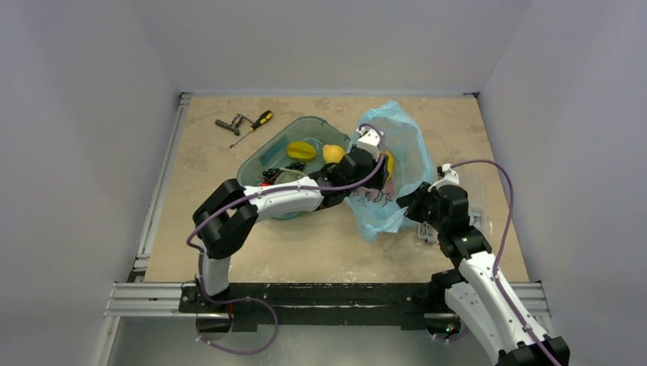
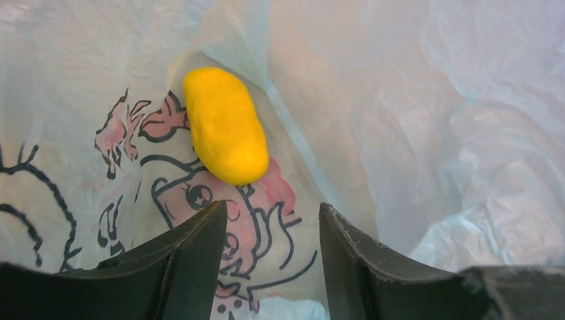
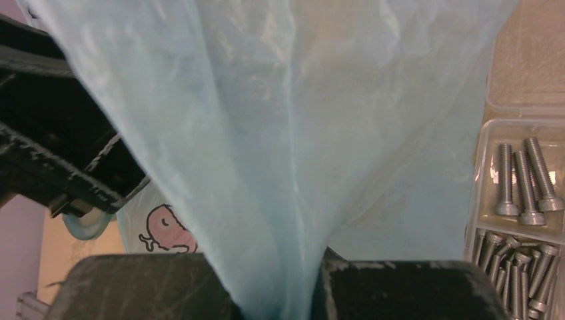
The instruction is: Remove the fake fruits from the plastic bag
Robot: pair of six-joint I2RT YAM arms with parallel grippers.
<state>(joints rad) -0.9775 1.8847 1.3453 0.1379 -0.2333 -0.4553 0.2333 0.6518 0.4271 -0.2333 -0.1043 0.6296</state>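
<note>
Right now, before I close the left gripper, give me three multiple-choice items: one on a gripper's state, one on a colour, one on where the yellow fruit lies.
1. The right gripper is: A open; B shut on the plastic bag; C shut on nothing.
2. The bag is: A red; B black; C light blue.
3. The yellow mango lies: A between the right gripper's fingers; B inside the bag, ahead of the left gripper; C outside the bag.

Answers:
1 B: its wrist view shows the plastic pinched between its fingers.
2 C: every view shows pale blue film.
3 B: the left wrist view shows it on the bag's printed wall, beyond the parted fingers.
</note>
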